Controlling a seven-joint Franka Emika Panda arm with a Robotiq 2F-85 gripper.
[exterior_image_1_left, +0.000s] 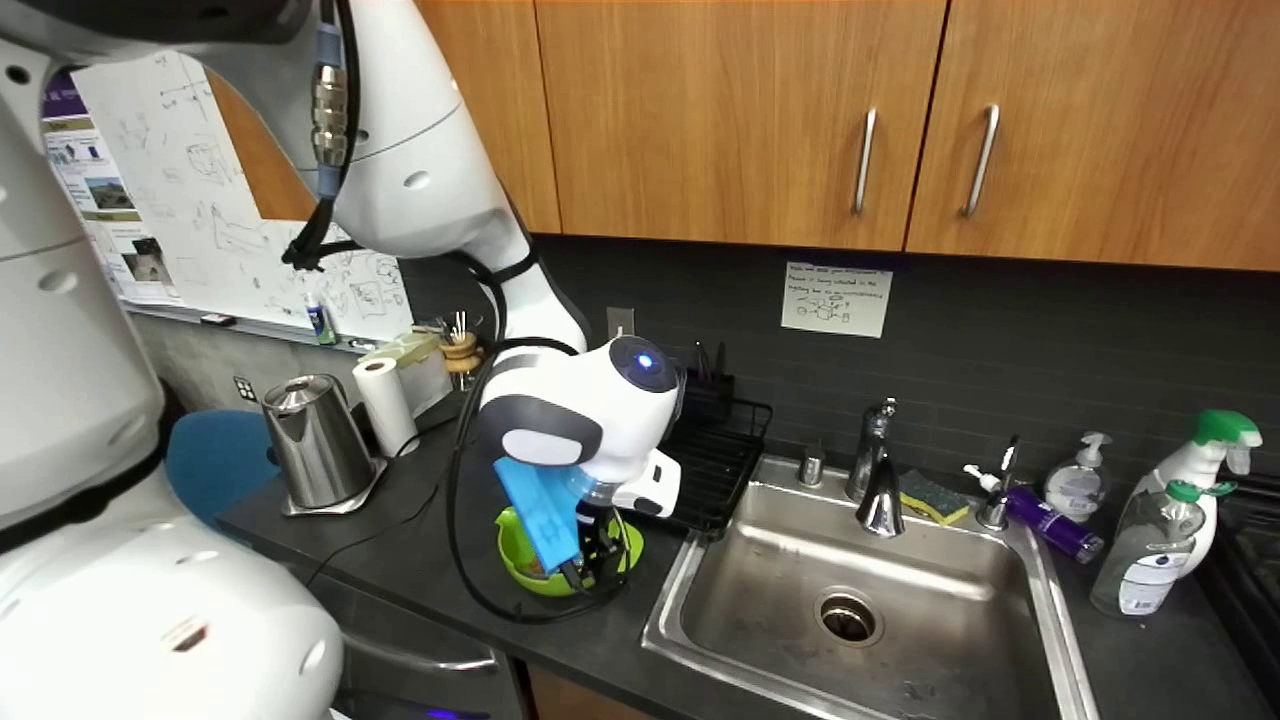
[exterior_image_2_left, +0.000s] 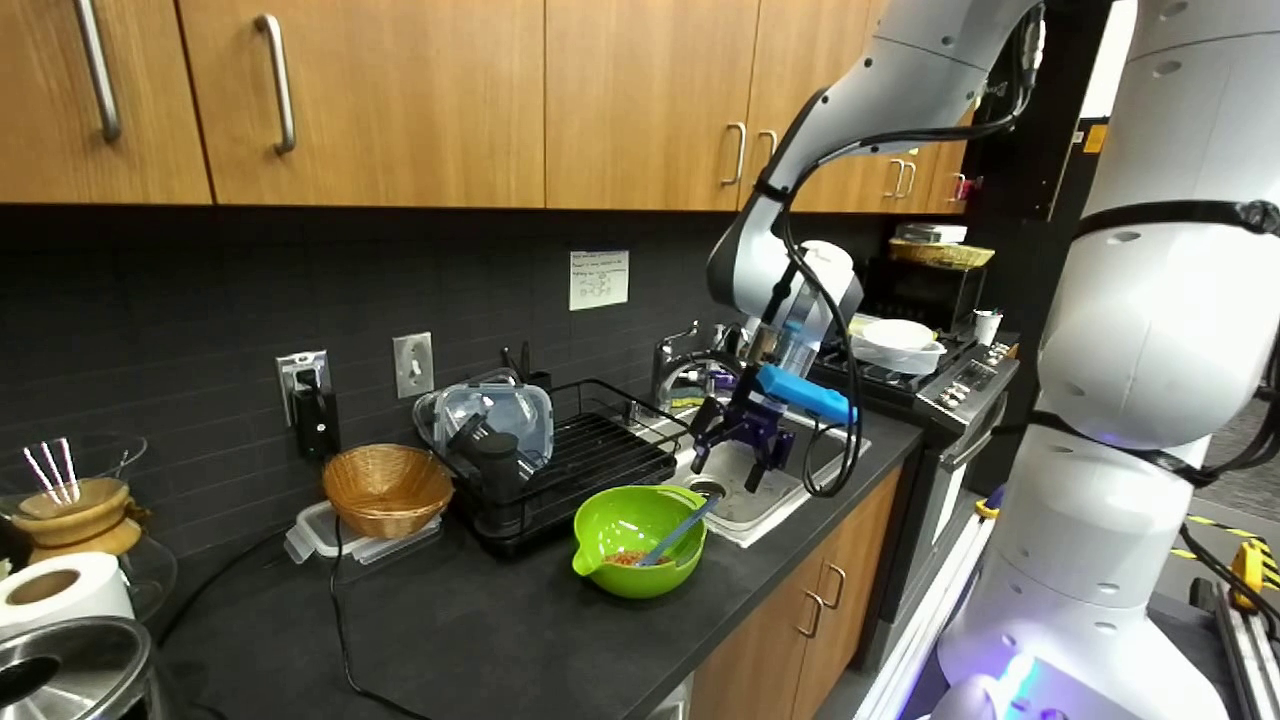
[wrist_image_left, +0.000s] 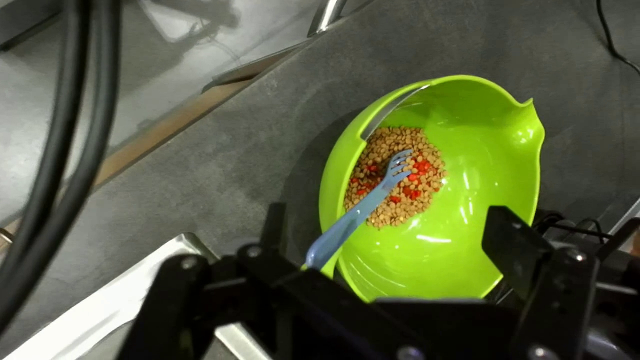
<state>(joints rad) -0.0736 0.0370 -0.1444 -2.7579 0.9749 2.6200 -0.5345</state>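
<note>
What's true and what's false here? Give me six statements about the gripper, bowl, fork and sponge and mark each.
1. The fork leans in the green bowl. True.
2. The bowl is empty. False: it holds small brown and red pieces.
3. The gripper is open, holding nothing. True.
4. The bowl sits in the sink. False: it stands on the counter.
5. A sponge lies beside the faucet. True.
6. The fork is red. False: it is blue.

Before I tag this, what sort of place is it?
Likely an office or lab kitchenette: a sink, a dish rack and a sketched-on whiteboard are in view.
</note>
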